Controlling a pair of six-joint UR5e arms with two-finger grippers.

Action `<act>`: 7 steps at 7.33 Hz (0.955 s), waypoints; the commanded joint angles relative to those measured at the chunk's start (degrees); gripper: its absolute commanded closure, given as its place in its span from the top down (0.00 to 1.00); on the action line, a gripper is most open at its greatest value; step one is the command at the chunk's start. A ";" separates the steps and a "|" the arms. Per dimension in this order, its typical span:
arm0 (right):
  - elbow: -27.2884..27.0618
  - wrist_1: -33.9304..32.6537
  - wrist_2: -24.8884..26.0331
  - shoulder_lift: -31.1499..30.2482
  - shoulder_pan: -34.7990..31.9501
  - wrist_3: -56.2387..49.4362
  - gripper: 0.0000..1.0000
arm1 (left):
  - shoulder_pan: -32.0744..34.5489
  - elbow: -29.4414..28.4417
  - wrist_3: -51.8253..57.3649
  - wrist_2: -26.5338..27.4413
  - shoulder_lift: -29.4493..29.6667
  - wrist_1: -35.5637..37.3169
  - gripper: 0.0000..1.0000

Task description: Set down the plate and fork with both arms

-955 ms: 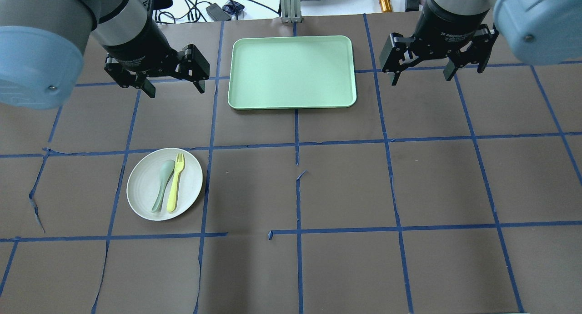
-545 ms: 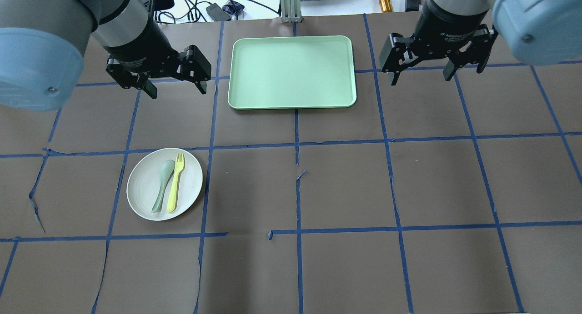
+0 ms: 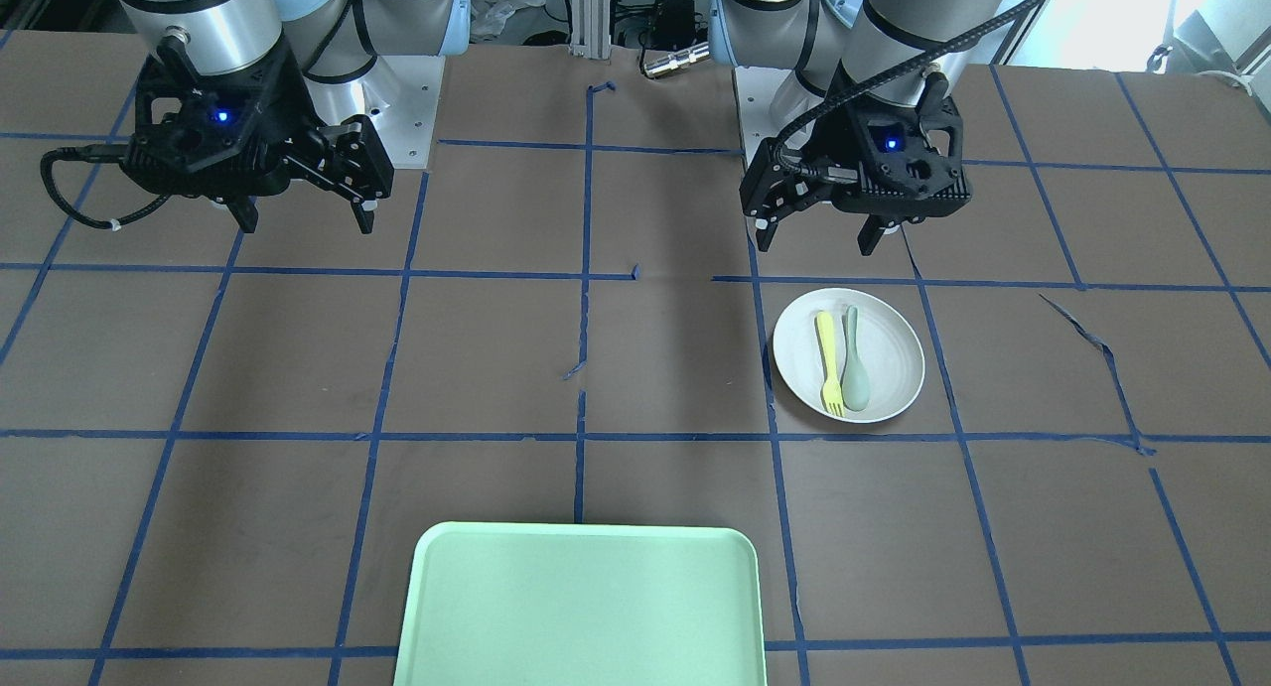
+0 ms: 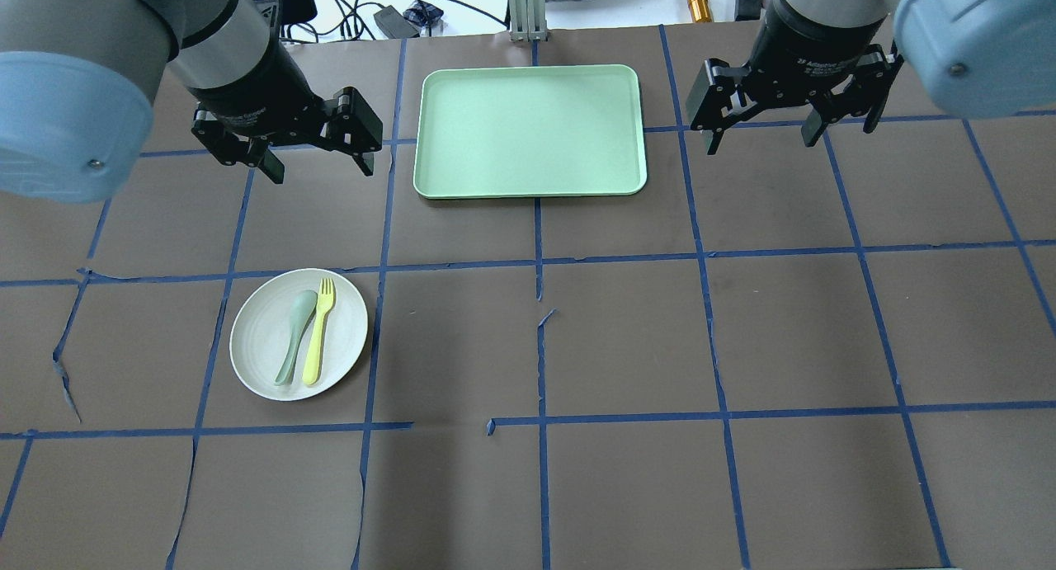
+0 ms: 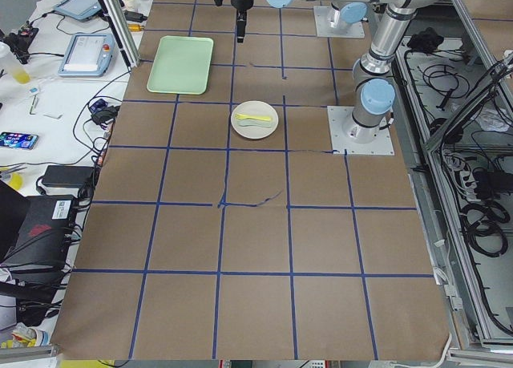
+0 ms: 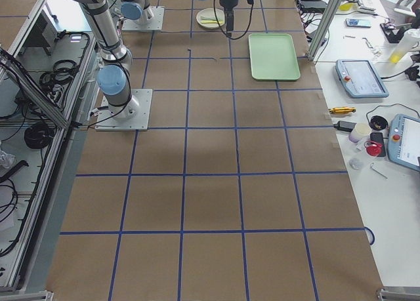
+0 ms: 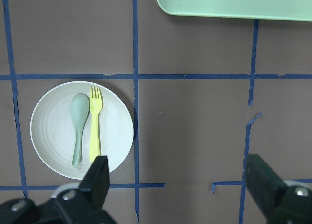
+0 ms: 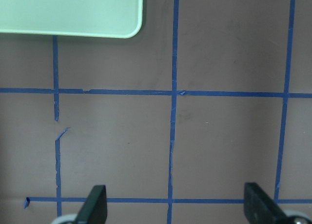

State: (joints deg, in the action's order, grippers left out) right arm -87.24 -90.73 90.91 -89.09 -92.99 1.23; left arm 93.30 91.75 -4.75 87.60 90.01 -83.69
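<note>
The round white plate (image 4: 257, 341) lies on the table's left half, with the yellow fork (image 4: 318, 339) and a grey-green spoon (image 4: 293, 335) side by side on it. It also shows in the front view (image 3: 889, 353) and the left wrist view (image 7: 53, 136), as does the fork (image 3: 826, 360) (image 7: 95, 129). My left gripper (image 4: 320, 171) is open and empty, raised beyond the plate (image 3: 814, 247) (image 7: 178, 185). My right gripper (image 4: 763, 145) is open and empty, raised over the far right of the table (image 3: 306, 224) (image 8: 176, 204).
A light-green rectangular tray (image 4: 528, 129) lies at the far middle of the table, between the two grippers (image 3: 581, 607) (image 7: 234, 2) (image 8: 68, 11). The brown table cover carries a blue tape grid. Cables and tools lie beyond the far edge.
My left gripper has hardly moved. The right gripper has hardly moved. Plate, fork, spoon and tray are where they were.
</note>
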 commanded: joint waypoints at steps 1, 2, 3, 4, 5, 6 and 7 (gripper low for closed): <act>-0.03 0.02 -0.03 0.05 0.00 0.00 1.00 | -0.04 0.00 0.00 0.38 0.34 0.02 1.00; -0.12 0.02 -0.03 0.05 0.00 0.00 1.00 | -0.04 -0.17 0.00 0.29 -0.09 0.02 1.00; -0.04 0.02 -0.03 -0.03 0.00 0.00 1.00 | -0.04 0.00 0.00 0.38 0.77 0.10 1.00; -0.03 0.02 -0.03 -0.03 0.00 0.00 1.00 | 0.04 -0.17 0.00 0.29 -0.96 -0.16 1.00; -0.03 0.02 -0.12 -0.03 0.00 0.00 1.00 | 0.04 -0.61 0.00 0.29 -1.06 -0.16 1.00; -0.03 0.02 0.14 -0.03 0.00 -0.09 1.00 | -0.04 -0.35 0.00 0.29 -0.98 -0.16 1.00; -0.03 -0.06 0.23 -0.03 0.09 -0.09 1.00 | 0.04 -0.61 0.00 0.29 -1.06 -0.16 1.00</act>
State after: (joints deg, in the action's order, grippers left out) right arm -87.28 -90.72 90.99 -89.12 -92.98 1.18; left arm 93.31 91.31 -4.75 87.89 89.06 -83.83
